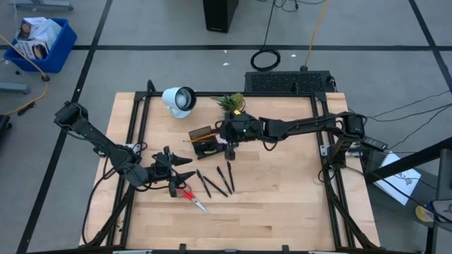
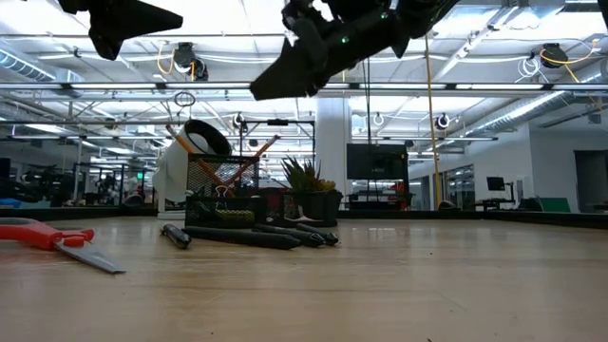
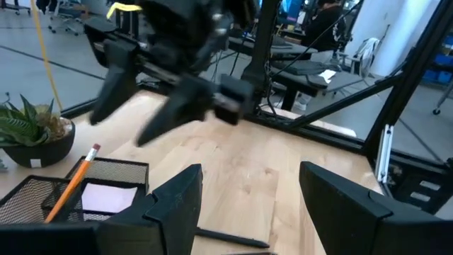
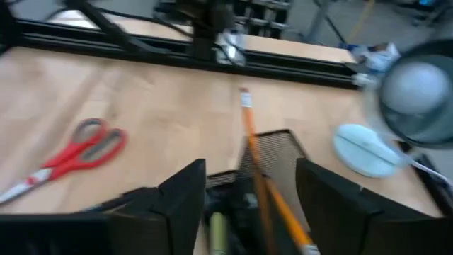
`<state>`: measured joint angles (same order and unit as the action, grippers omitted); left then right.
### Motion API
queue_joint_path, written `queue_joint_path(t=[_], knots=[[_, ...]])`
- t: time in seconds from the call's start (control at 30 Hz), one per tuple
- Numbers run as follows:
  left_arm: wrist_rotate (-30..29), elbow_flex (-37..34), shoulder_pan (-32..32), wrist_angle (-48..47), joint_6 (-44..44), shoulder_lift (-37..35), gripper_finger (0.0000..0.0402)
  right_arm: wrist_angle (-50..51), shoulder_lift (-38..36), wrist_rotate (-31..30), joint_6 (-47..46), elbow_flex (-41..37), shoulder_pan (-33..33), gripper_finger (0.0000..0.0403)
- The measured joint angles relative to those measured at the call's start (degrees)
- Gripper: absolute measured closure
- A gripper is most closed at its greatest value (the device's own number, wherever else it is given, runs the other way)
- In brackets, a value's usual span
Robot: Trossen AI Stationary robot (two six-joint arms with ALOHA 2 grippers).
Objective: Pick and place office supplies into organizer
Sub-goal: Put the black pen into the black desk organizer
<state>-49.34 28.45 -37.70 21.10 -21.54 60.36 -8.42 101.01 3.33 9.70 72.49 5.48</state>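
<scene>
The organizer (image 1: 203, 139) is a black mesh tray in the middle of the table. An orange pencil (image 4: 260, 166) leans in it, tip down, eraser end up. A pale pink pad (image 3: 110, 197) lies inside. My right gripper (image 4: 251, 205) hovers open over the organizer (image 4: 277, 150), both fingers well above the pencil without touching it. My left gripper (image 3: 251, 212) hangs open above the table, near-left of the organizer (image 3: 71, 195), over nothing. Red-handled scissors (image 1: 194, 199) and several dark pens (image 1: 217, 180) lie flat on the wood.
A white lamp (image 1: 179, 99) and a small potted plant (image 1: 232, 104) stand just beyond the organizer. The scissors (image 2: 46, 236) and pens (image 2: 252, 236) lie near of it. Black frame rails run along the table's edges. Bare wood spreads to the right and near side.
</scene>
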Motion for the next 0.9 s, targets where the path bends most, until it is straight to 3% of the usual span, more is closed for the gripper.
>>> queue_joint_path(t=[0.17,0.47,0.57,0.73,0.8,0.9], knots=[[1.3,0.0,0.1,-4.1,-1.2,0.0,0.0160,-0.1,0.0,1.4,-2.3,-1.1,-5.7,0.0183],[1.3,0.0,0.2,-4.7,-3.6,0.0,0.0160,0.0,-0.3,-0.3,-8.7,-7.8,-16.0,0.0206],[1.2,0.0,0.3,-4.7,-4.3,0.0,0.0160,0.1,-0.3,-9.0,-12.9,-11.1,-18.1,0.0212],[1.1,0.0,1.1,-4.6,-4.5,0.0,0.0160,-0.7,-0.3,-29.7,-20.3,-16.5,-19.6,0.0221],[1.1,0.0,1.4,-4.6,-4.6,0.0,0.0160,-2.9,-0.3,-32.4,-24.5,-18.6,-19.4,0.0225],[1.1,0.0,1.7,-4.6,-4.7,0.0,0.0160,-6.6,-0.3,-31.2,-30.4,-20.8,-19.0,0.0234]])
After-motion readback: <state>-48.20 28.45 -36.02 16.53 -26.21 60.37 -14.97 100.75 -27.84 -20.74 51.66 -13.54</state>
